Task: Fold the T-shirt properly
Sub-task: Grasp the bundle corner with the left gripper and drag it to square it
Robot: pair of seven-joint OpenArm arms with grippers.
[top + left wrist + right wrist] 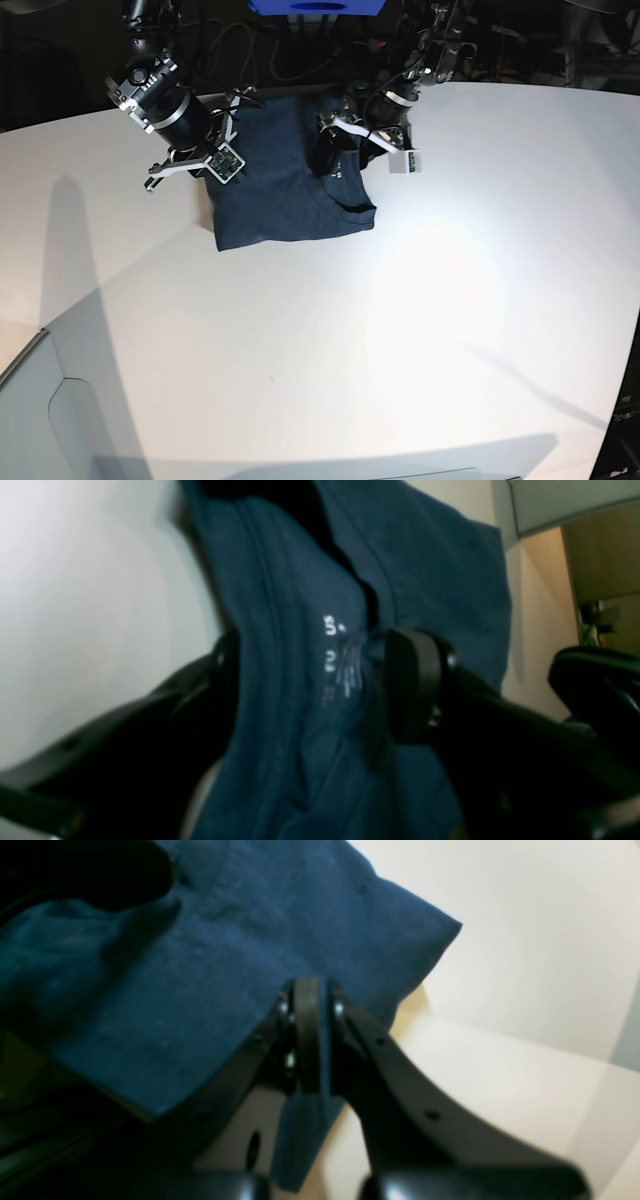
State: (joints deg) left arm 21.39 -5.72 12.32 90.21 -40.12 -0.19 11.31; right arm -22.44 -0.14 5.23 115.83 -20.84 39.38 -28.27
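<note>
The dark navy T-shirt (285,190) lies as a folded rectangle at the far side of the white table (420,330). My left gripper (335,150) is at its right side, closing on bunched cloth at the neck. In the left wrist view (320,680) the white printed label (337,662) shows between the fingers. My right gripper (222,140) is at the shirt's left edge. In the right wrist view (312,1035) its fingers are pressed together, empty, above the shirt (200,975).
A blue object (315,6) and dark cables stand behind the shirt at the table's back edge. The table's front left corner (40,350) drops off. A pale wall and a wooden cabinet (605,555) show in the left wrist view.
</note>
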